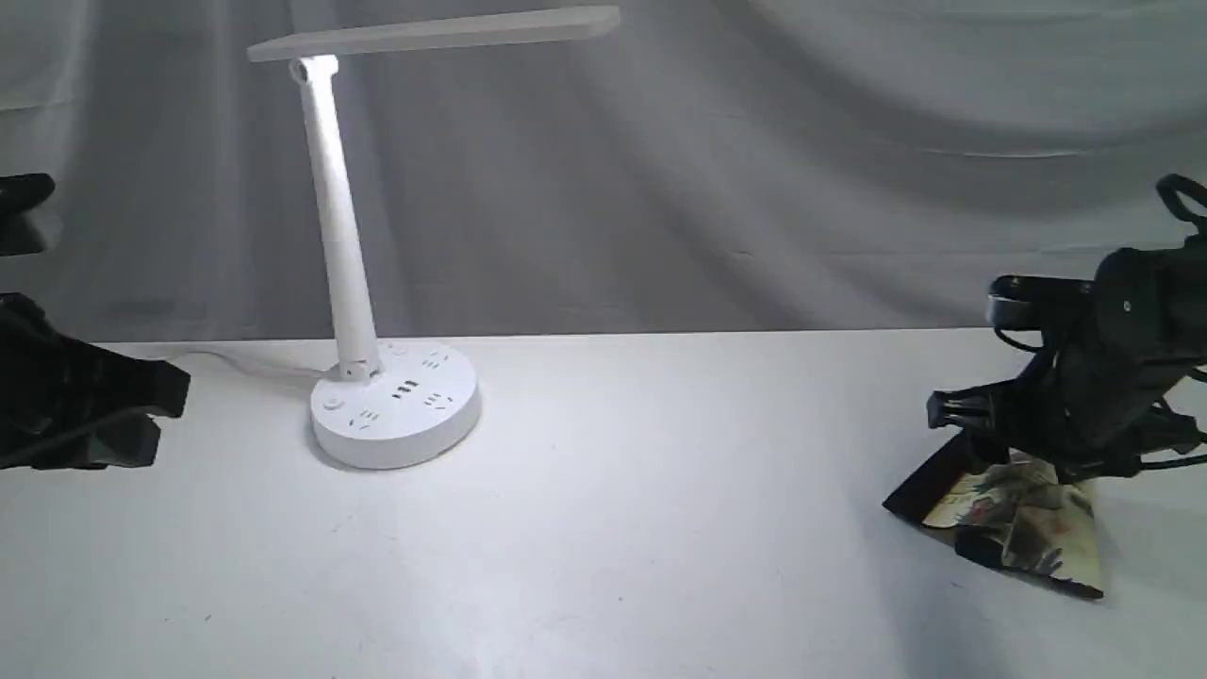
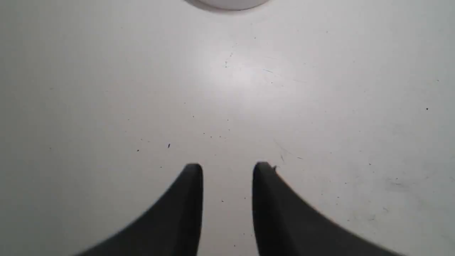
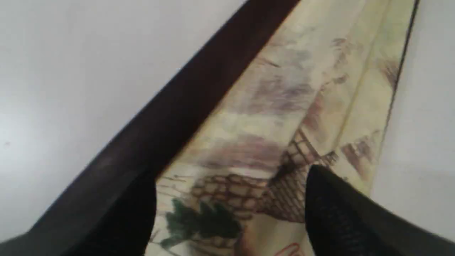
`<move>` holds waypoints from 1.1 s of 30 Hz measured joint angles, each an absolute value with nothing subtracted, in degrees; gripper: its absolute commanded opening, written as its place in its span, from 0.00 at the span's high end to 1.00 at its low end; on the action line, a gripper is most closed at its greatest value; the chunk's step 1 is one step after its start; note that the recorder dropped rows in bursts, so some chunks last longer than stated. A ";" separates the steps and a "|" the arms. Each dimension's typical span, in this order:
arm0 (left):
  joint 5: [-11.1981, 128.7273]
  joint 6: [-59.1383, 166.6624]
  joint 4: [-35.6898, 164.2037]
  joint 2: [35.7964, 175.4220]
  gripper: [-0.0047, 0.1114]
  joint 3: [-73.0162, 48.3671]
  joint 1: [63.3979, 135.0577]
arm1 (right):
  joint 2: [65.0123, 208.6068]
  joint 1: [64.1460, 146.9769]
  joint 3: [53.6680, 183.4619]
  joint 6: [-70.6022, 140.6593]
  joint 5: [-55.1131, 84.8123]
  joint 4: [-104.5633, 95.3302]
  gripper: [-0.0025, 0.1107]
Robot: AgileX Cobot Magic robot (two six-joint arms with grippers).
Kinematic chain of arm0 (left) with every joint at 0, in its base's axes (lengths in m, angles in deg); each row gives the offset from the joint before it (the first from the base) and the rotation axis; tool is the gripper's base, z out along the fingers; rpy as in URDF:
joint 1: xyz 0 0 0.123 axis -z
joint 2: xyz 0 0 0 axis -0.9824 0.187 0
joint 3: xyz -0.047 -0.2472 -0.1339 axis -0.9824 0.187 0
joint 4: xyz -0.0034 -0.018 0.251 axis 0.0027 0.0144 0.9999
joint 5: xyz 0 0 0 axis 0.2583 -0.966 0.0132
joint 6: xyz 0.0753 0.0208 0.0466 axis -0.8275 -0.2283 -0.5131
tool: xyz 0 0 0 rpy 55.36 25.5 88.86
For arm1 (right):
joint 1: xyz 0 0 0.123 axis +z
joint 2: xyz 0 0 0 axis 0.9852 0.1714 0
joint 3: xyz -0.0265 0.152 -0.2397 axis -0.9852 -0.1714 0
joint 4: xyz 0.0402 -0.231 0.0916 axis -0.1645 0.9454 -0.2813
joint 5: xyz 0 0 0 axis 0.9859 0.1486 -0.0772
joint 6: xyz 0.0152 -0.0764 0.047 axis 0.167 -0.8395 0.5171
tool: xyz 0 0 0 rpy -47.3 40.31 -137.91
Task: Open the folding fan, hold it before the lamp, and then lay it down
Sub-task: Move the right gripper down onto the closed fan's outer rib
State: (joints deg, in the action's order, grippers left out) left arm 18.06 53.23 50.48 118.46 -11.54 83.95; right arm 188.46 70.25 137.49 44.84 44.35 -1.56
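I see the fan (image 1: 1023, 528) lying partly spread on the surface (image 1: 660, 528) at the far right, well apart from the lamp (image 1: 339, 236). My right claw (image 3: 231, 174) hangs just over it, spread wide, gripping nothing. My left claw (image 2: 227, 165) hovers above the surface, parted and empty.

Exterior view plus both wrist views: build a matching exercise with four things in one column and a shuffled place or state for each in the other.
1. lamp
2. folding fan
3. left gripper
4. right gripper

A. open, right over the folding fan
B. standing upright, left of the middle
C. lying partly spread at the right
D. open over bare table, nothing between its fingers

Pairs: 1-B, 2-C, 3-D, 4-A
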 measured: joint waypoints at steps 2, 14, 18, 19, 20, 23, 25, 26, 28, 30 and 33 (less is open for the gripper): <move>18.06 53.23 50.48 118.46 0.75 -11.54 83.95 | 188.71 69.47 137.49 44.84 44.59 -1.79 0.45; 18.06 53.23 50.48 118.46 0.75 -11.54 83.95 | 190.91 69.52 137.85 42.07 45.10 -4.62 0.45; 18.38 53.23 50.48 118.46 0.75 -11.54 83.95 | 191.09 69.84 137.94 37.35 45.10 -4.62 0.45; 18.38 53.23 50.48 118.46 0.75 -11.54 83.95 | 191.09 69.84 137.98 36.59 45.24 -4.62 0.45; 18.38 53.13 50.48 118.46 0.75 -11.54 83.95 | 191.24 69.84 137.98 35.17 45.65 -4.62 0.45; 18.38 53.13 50.48 118.46 0.75 -11.54 83.95 | 191.27 70.11 138.08 30.58 46.93 -5.02 0.47; 18.49 53.13 50.48 118.46 0.75 -11.54 83.95 | 191.27 70.11 138.20 27.29 47.99 -5.70 0.50; 18.49 53.13 50.48 118.46 0.75 -11.54 83.95 | 191.27 70.36 138.20 25.27 48.76 -5.84 0.51; 18.60 53.13 50.48 118.46 0.75 -11.54 83.95 | 191.17 70.60 138.45 21.55 50.28 -6.07 0.53; 18.60 53.13 50.36 118.46 0.75 -11.54 83.95 | 191.04 71.15 138.58 17.78 52.00 -6.37 0.55; 18.60 53.13 50.25 118.46 0.75 -11.54 83.95 | 190.95 71.81 138.79 11.81 54.24 -7.29 0.56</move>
State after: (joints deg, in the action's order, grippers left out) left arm 18.60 53.13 50.25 118.46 -11.54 83.95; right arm 190.95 71.81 138.79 11.81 54.24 -7.29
